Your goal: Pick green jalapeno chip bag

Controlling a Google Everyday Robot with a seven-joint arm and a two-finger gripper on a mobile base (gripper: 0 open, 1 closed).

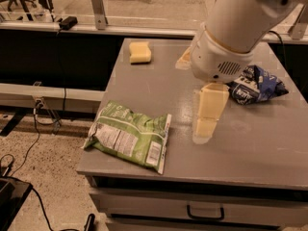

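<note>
The green jalapeno chip bag (129, 135) lies flat near the front left corner of the grey table (250, 153), nutrition panel and barcode facing up, its left end hanging a little over the table edge. My gripper (207, 117) hangs from the big white arm (240, 23) over the middle of the table. It is to the right of the bag, apart from it and holding nothing.
A dark blue-and-white snack bag (255, 84) lies at the right, just behind the gripper. A pale yellow sponge block (140, 52) sits at the back left of the table. A drawer front with a handle (206, 212) is below. Cables run over the floor at the left.
</note>
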